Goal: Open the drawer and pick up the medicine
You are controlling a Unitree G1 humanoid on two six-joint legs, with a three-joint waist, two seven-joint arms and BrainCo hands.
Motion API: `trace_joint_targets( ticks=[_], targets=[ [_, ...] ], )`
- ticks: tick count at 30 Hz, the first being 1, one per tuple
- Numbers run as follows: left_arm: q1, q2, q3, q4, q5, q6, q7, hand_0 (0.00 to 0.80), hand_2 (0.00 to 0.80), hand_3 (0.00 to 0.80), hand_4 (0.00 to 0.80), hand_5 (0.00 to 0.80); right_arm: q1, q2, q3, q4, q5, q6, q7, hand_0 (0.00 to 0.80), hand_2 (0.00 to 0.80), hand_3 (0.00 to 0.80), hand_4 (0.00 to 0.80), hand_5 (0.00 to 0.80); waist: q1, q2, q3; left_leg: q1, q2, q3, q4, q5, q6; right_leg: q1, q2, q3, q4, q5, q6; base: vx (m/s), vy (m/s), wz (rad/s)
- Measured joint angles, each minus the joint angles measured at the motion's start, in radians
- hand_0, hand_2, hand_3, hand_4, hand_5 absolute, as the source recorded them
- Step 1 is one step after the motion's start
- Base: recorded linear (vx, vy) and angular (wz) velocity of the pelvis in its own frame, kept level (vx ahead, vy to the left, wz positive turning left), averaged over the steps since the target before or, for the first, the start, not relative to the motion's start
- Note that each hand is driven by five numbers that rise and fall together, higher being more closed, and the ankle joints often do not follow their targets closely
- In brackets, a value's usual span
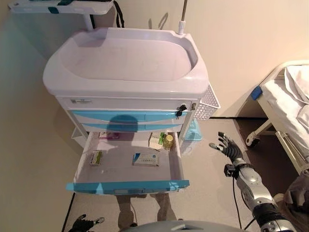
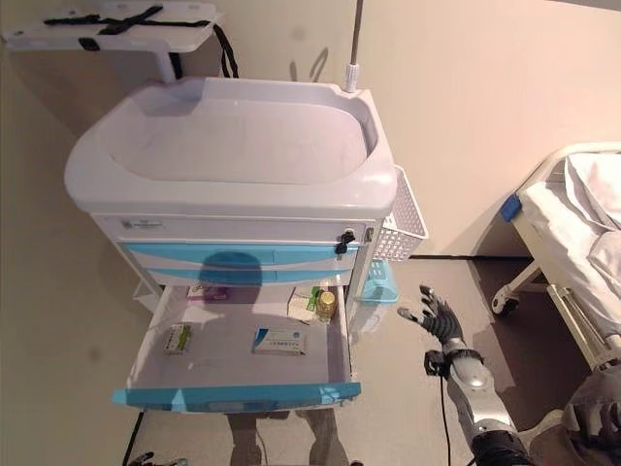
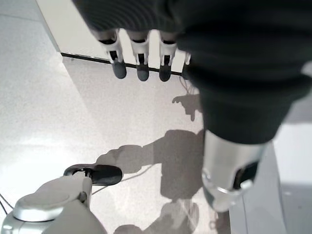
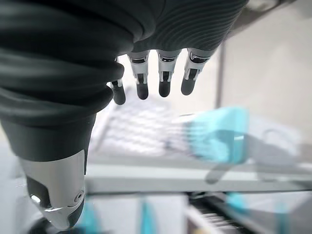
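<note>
The white cart [image 1: 125, 72] has blue drawer fronts, and its lowest drawer [image 1: 128, 186] stands pulled out. Inside lie a white-and-blue medicine box [image 1: 146, 159] in the middle, a small green box [image 1: 96, 157] to the left, and a yellowish bottle [image 1: 168, 141] beside another box [image 1: 156, 141] at the back right. My right hand [image 1: 227, 147] hovers open to the right of the drawer, apart from it, fingers spread and holding nothing. My left hand [image 1: 84, 224] hangs low in front of the drawer's left corner; its fingers [image 3: 141, 68] are straight over bare floor.
A white perforated basket [image 1: 207, 103] hangs on the cart's right side, with a teal bin [image 1: 194, 130] below it. A bed [image 1: 289, 106] on castors stands at the far right. A shelf [image 1: 58, 6] and a pole [image 1: 182, 19] rise behind the cart.
</note>
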Motion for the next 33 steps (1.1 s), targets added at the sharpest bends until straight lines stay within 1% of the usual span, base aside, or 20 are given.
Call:
trace_joint_targets(
  ticks=[2, 7, 10, 16, 21, 27, 33],
  targets=[
    [0.005, 0.0, 0.002, 0.001, 0.002, 0.0, 0.005, 0.0, 0.0, 0.0, 0.0, 0.0, -0.002, 0.001, 0.013, -0.089, 0.023, -0.005, 0.003, 0.0, 0.0, 0.0, 0.0, 0.0, 0.001, -0.001, 0.004, -0.002, 0.0, 0.009, 0.0, 0.0, 0.0, -0.006, 0.0, 0.008, 0.0, 0.002, 0.001, 0.014, 0.009, -0.1],
    [0.004, 0.001, 0.005, 0.001, 0.039, 0.001, 0.016, 0.0, 0.0, 0.0, 0.0, 0.0, -0.01, 0.005, 0.034, -0.16, 0.054, -0.012, 0.012, 0.0, 0.0, 0.0, 0.0, 0.0, 0.004, -0.002, 0.004, -0.002, 0.0, 0.014, 0.0, 0.0, 0.0, -0.009, 0.0, 0.013, 0.0, 0.004, 0.002, 0.003, 0.004, -0.03],
    [0.006, 0.002, 0.011, 0.001, 0.039, 0.002, 0.024, 0.0, 0.0, 0.0, 0.0, 0.0, -0.01, 0.005, 0.08, -0.22, 0.074, -0.016, 0.027, 0.0, 0.0, 0.0, 0.0, 0.0, 0.002, -0.002, 0.004, -0.002, 0.0, 0.016, 0.0, 0.0, 0.0, -0.011, 0.001, 0.015, 0.0, 0.005, 0.001, 0.0, 0.0, 0.0],
    [0.006, 0.002, 0.011, 0.001, 0.039, 0.003, 0.035, 0.0, 0.0, 0.0, 0.0, 0.0, -0.013, 0.005, 0.183, -0.26, 0.082, -0.015, 0.067, 0.0, 0.0, 0.0, 0.0, 0.0, 0.008, -0.015, 0.01, -0.003, 0.0, 0.016, 0.0, 0.0, 0.0, -0.011, 0.0, 0.015, -0.001, 0.005, 0.001, 0.0, 0.0, 0.0],
    [0.007, 0.003, 0.012, 0.001, 0.04, 0.004, 0.037, 0.0, 0.0, 0.0, 0.0, 0.0, -0.013, 0.002, 0.214, -0.276, 0.084, -0.013, 0.104, 0.0, 0.0, 0.0, 0.0, 0.0, 0.024, -0.019, 0.012, -0.005, 0.0, 0.016, 0.0, 0.0, 0.0, -0.014, 0.0, 0.015, -0.001, 0.005, 0.001, 0.0, 0.0, 0.0],
    [0.017, 0.016, 0.017, 0.001, 0.04, 0.006, 0.04, 0.0, 0.0, 0.0, 0.0, 0.0, -0.013, -0.004, 0.249, -0.332, 0.104, -0.002, 0.139, 0.0, 0.0, 0.0, 0.0, 0.0, 0.025, -0.022, 0.011, -0.006, 0.0, 0.015, 0.0, 0.0, 0.0, -0.014, 0.0, 0.014, -0.002, 0.005, 0.001, 0.0, 0.0, 0.0],
    [0.021, 0.042, 0.019, 0.002, 0.04, 0.013, 0.047, 0.0, 0.0, 0.0, 0.0, 0.0, -0.036, -0.003, 0.325, -0.341, 0.112, 0.009, 0.155, 0.0, 0.0, 0.0, 0.0, 0.0, 0.027, -0.045, 0.003, -0.019, 0.0, 0.013, 0.002, 0.001, -0.001, -0.026, 0.0, 0.012, -0.001, 0.005, 0.001, 0.0, 0.0, 0.0]
  ],
)
